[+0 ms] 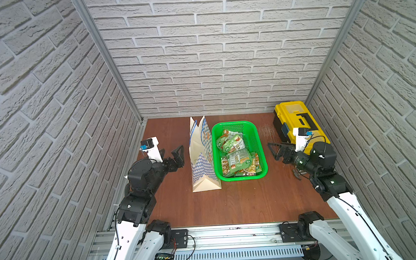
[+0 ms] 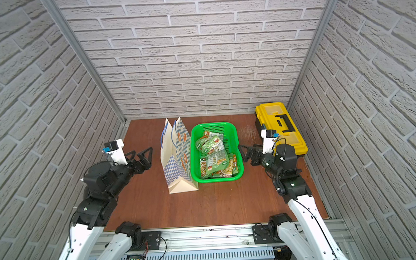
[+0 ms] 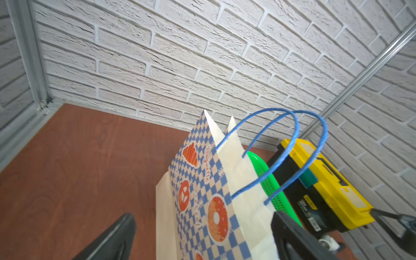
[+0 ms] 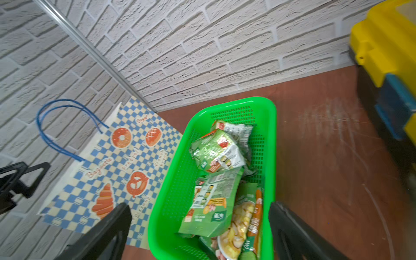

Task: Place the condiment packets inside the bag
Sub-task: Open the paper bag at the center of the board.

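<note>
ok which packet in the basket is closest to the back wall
The crumpled packet showing its pale printed back, at the green basket's far end, partly under another; the rest lie nearer the front.

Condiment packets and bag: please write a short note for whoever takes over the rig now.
Left claw: open, empty, beside the bag.
Right claw: open, empty, beside the green basket.
Condiment packets: all in view lie in the basket.
Bag: upright next to the basket, mouth narrow.
Done: no packet can be seen in the bag.
Left: move every packet into the bag.
</note>
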You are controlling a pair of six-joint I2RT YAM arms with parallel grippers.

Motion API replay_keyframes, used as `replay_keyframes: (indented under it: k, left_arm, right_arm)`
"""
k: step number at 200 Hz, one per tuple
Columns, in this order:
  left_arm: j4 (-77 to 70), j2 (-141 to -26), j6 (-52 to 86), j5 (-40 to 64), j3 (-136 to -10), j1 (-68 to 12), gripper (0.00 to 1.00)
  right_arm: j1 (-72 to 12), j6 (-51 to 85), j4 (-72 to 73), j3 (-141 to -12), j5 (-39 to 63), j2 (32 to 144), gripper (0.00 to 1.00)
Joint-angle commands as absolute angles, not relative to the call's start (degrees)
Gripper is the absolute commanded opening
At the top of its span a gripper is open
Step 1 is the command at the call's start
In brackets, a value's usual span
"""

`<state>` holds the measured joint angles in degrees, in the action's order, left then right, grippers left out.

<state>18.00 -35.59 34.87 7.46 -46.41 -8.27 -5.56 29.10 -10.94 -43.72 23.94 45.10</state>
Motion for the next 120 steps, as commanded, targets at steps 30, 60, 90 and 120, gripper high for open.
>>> replay_keyframes:
  k: [30,60,90,120]
  left_arm:
    - [16.53,-44.09,39.43,24.17,-55.18,-7.65,0.98]
    - [21.18,-46.85,40.78,24.5,-60.62,-7.35,0.98]
    - [24.82,-50.8,40.23,27.0,-65.49,-6.5,0.98]
    - [30.49,-55.04,36.8,25.34,-69.0,-6.69,0.98]
  right_arm:
    - [-18.19,29.42,-10.56,-57.99,23.43,57.08,1.0]
    - [-26.26,27.38,-14.11,-67.52,19.52,65.11,0.99]
    - [-32.8,25.9,-18.2,-77.3,16.28,73.53,0.96]
    - [-38.24,24.47,-21.35,-86.05,13.21,80.83,0.92]
